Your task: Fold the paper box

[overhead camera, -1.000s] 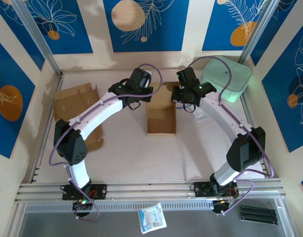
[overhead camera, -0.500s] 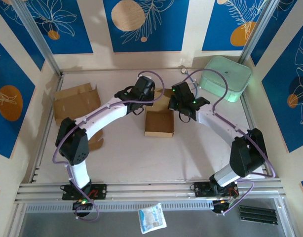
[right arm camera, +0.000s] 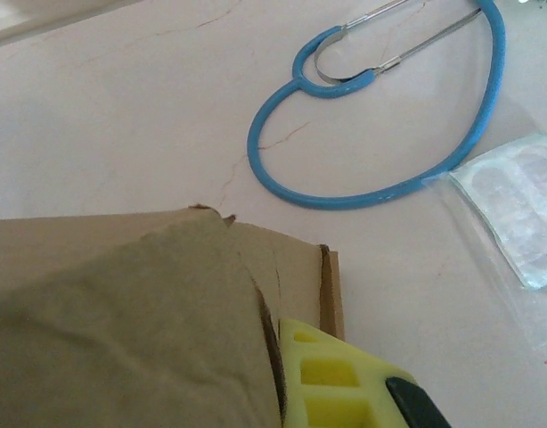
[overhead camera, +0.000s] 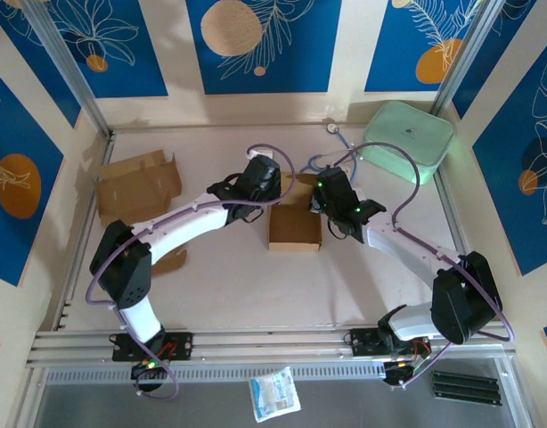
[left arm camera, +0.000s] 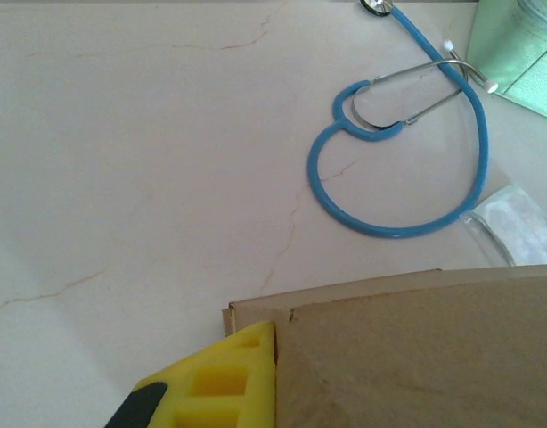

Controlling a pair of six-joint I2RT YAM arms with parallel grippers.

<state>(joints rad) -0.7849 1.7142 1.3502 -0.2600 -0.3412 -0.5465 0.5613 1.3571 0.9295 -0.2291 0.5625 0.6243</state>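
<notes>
The brown paper box point(overhead camera: 296, 230) stands open-topped in the middle of the table. My left gripper point(overhead camera: 270, 193) is at its back left corner and my right gripper point(overhead camera: 318, 200) at its back right corner. In the left wrist view one yellow finger point(left arm camera: 222, 382) presses against a cardboard panel point(left arm camera: 416, 357), with the other finger hidden behind it, so the gripper point(left arm camera: 278, 361) is shut on the panel. The right wrist view mirrors this: a yellow finger point(right arm camera: 338, 385) against creased cardboard point(right arm camera: 122, 321), with the gripper point(right arm camera: 275, 361) shut on it.
A blue stethoscope point(overhead camera: 330, 150) lies just behind the box, with a clear plastic packet point(right arm camera: 516, 207) to its right. A green lidded container point(overhead camera: 407, 141) sits at the back right. Flat cardboard point(overhead camera: 138, 185) lies at the back left. A white packet point(overhead camera: 273, 393) is below the rail.
Both grippers have moved toward the near edge, staying at the box's back corners. The box has slid slightly nearer and to the right.
</notes>
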